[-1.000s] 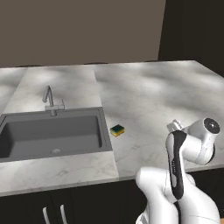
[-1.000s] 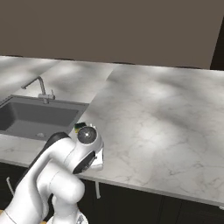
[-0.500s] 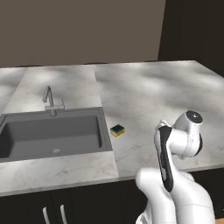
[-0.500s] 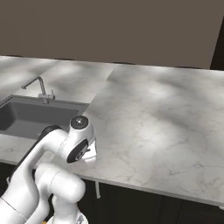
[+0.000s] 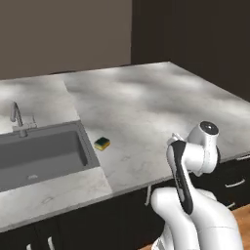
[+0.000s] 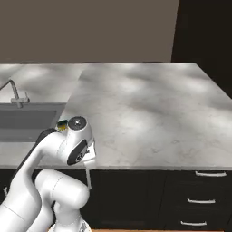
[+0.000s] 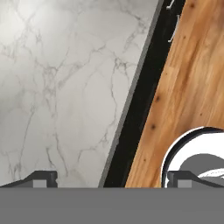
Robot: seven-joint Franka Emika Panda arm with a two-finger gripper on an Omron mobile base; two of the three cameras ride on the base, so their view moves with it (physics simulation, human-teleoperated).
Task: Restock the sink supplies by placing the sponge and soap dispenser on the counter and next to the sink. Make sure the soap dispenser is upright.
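Counter point(image 5: 146, 112): light grey-white stone, marbled with darker grey veining and soft cloudy patches.
Sink point(image 5: 44, 154): uniform dark grey basin.
Faucet point(image 5: 17, 117): silver-grey.
Sponge point(image 5: 102, 143): yellow body, dark green top face.
Cabinets point(image 6: 181, 199): near-black fronts, fitted with pale silver bar handles.
Wall point(image 5: 58, 34): flat grey-brown; a darker brown panel is seen to its right.
Floor point(image 7: 192, 78): warm orange-brown wood, grained and dotted with dark knots.
Arm point(image 5: 193, 161): white shell, dark grey joints.
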